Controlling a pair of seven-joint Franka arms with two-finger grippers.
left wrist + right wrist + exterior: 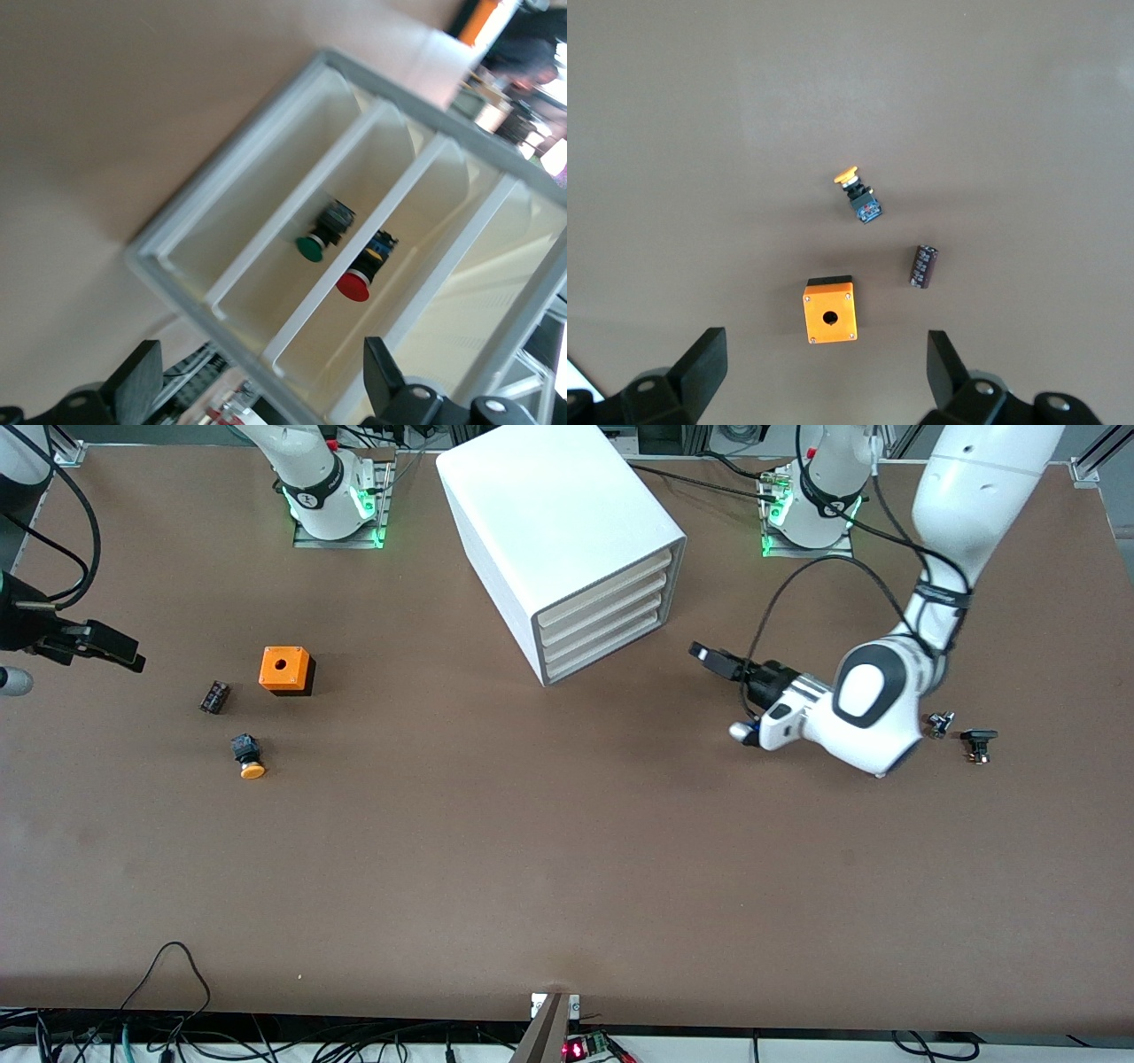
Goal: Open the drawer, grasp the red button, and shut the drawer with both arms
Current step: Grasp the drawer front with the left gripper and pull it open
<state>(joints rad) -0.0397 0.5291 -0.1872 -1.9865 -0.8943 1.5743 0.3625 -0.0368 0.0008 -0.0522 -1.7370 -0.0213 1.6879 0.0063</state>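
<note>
The big white cabinet [549,522] stands at the back middle with four cream-fronted drawers [602,615] all pushed in. My left gripper [711,659] is open and empty, well above the table in front of the drawers and apart from them. In the left wrist view [257,390] I look into the drawer fronts [266,239]. The red-capped button [354,283] lies in one drawer, and a green-capped button [312,248] lies in the drawer beside it. My right gripper [97,646] is open and empty, up over the right arm's end of the table; it also shows in the right wrist view [824,372].
An orange box with a hole [285,670], a black cylinder [214,696] and an orange-capped black button [248,757] lie toward the right arm's end. They also show in the right wrist view. Two small black parts [978,742] lie beside the left arm's elbow.
</note>
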